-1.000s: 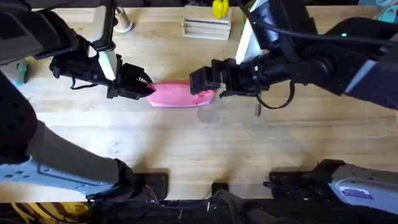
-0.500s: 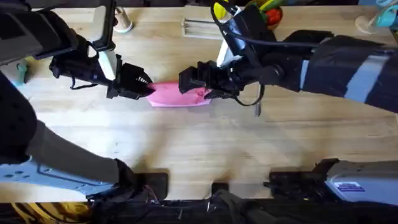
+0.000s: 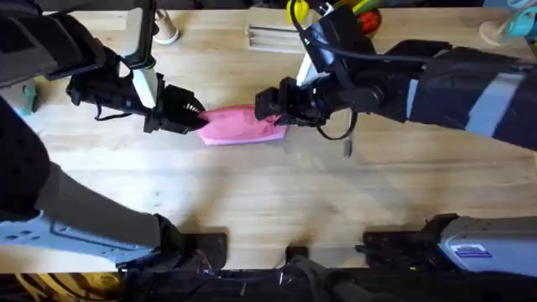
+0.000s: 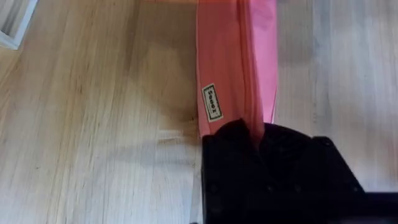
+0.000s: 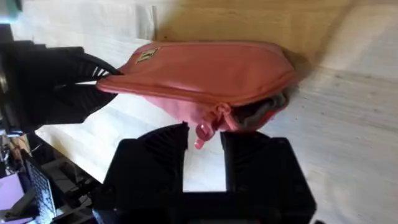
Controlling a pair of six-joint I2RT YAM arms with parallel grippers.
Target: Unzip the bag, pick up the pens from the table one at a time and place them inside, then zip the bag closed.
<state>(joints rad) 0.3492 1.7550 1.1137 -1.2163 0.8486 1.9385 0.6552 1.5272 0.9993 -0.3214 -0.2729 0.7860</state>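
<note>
The pink bag (image 3: 237, 127) lies across the middle of the table (image 3: 268, 201). My left gripper (image 3: 196, 121) is shut on its left end, and the left wrist view shows the black fingers (image 4: 261, 155) clamped over the bag (image 4: 227, 62). My right gripper (image 3: 273, 115) is at the bag's right end. In the right wrist view the small pink zipper puller (image 5: 203, 130) hangs in the gap between its open fingers (image 5: 163, 146). The bag (image 5: 205, 65) gapes a little at that end, showing something grey inside (image 5: 268, 109). A slim grey pen (image 3: 346, 149) pokes out below the right arm.
A white slatted rack (image 3: 277, 35) stands at the back, with a yellow object (image 3: 295, 12) and red and green items (image 3: 366, 18) beside it. A white round object (image 3: 167, 34) sits at the back left. A teal item (image 3: 29, 97) lies at the left edge.
My right gripper swung left over the bag's right end, then drew back slightly to the right. The bag's right end has bunched up a little. The left gripper has held still.
</note>
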